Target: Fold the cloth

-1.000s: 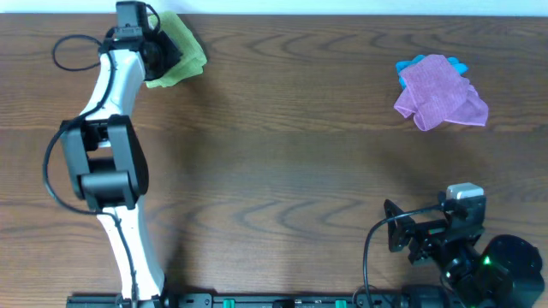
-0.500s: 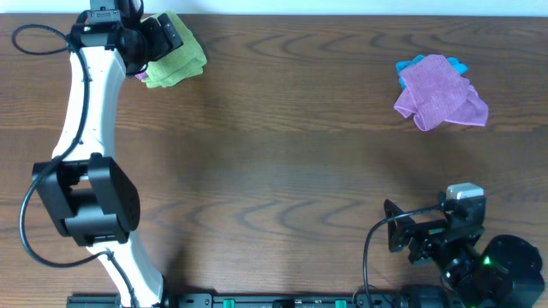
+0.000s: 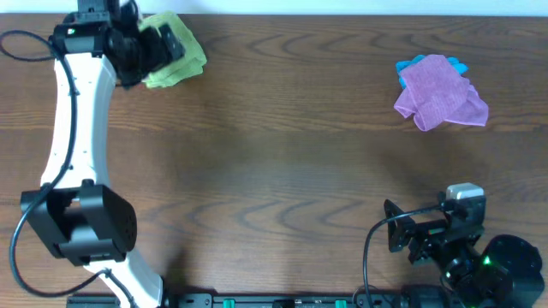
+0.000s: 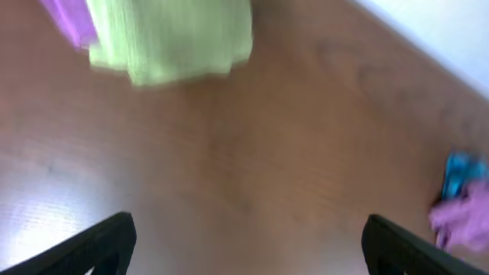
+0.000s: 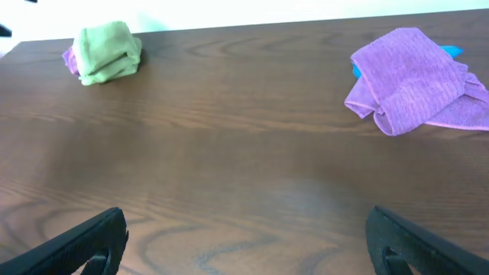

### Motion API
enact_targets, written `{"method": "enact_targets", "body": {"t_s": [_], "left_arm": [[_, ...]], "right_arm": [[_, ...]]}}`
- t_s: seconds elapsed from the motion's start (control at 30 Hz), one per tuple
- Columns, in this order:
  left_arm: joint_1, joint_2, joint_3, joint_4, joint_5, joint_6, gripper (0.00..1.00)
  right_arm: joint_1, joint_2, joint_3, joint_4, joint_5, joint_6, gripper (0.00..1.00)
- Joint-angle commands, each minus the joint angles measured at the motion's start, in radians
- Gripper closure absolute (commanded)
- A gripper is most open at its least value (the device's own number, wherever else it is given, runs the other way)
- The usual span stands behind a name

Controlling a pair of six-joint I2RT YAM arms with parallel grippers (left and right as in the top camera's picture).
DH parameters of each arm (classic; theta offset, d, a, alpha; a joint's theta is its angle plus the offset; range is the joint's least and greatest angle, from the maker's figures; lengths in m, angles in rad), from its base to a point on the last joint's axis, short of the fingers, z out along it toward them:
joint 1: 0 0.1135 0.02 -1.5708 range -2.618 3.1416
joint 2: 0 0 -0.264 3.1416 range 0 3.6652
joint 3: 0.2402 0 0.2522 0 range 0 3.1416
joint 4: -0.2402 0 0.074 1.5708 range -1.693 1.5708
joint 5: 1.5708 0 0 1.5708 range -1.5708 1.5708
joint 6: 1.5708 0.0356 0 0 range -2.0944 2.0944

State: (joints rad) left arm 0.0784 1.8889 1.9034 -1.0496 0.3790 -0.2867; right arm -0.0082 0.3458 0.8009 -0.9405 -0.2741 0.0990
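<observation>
The lime-green cloth (image 3: 182, 56) lies in a compact folded bundle at the table's far left corner. It also shows in the left wrist view (image 4: 172, 38) and in the right wrist view (image 5: 109, 51). My left gripper (image 3: 165, 47) hovers just left of the cloth and is open, with only bare wood between its fingers (image 4: 248, 252); nothing is held. My right gripper (image 3: 400, 233) is held high at the near right, far from the cloth. It is open and empty (image 5: 248, 248).
A crumpled purple cloth (image 3: 441, 96) lies at the far right on top of a bright blue cloth (image 3: 418, 64). A sliver of another purple cloth (image 4: 69, 19) peeks out beside the green one. The table's far edge runs just behind the cloth.
My left gripper has opened and let go of the green cloth. The left arm has swung leftwards and drawn back a little. The cloth stays put; the right arm has not moved.
</observation>
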Motion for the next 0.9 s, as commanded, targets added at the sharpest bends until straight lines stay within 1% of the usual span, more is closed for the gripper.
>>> {"method": "enact_targets", "body": {"t_s": [0.0,0.1,0.2,0.27,0.33,0.57,0.77,0.87], "left_arm": [[0.006,-0.103,0.011,-0.106,-0.019,0.117,0.05],[0.006,-0.200,-0.030,-0.188,-0.074,0.153,0.05],[0.006,-0.291,-0.119,-0.203,-0.099,0.162,0.05],[0.006,-0.368,-0.218,-0.185,-0.102,0.169,0.05],[0.006,-0.443,-0.323,-0.145,-0.103,0.174,0.05],[0.006,-0.771,-0.769,0.087,-0.104,0.176,0.05],[0.006,-1.087,-1.093,0.220,-0.180,0.175,0.04],[0.006,-1.241,-1.213,0.251,-0.212,0.175,0.05]], "right_arm": [[-0.013,-0.001,-0.006,0.002,-0.003,0.013,0.01],[-0.013,-0.001,-0.006,0.002,-0.003,0.013,0.01],[-0.013,-0.001,-0.006,0.002,-0.003,0.013,0.01],[-0.013,-0.001,-0.006,0.002,-0.003,0.013,0.01],[-0.013,-0.001,-0.006,0.002,-0.003,0.013,0.01],[-0.013,-0.001,-0.006,0.002,-0.003,0.013,0.01],[-0.013,-0.001,-0.006,0.002,-0.003,0.013,0.01],[-0.013,-0.001,-0.006,0.002,-0.003,0.013,0.01]]}}
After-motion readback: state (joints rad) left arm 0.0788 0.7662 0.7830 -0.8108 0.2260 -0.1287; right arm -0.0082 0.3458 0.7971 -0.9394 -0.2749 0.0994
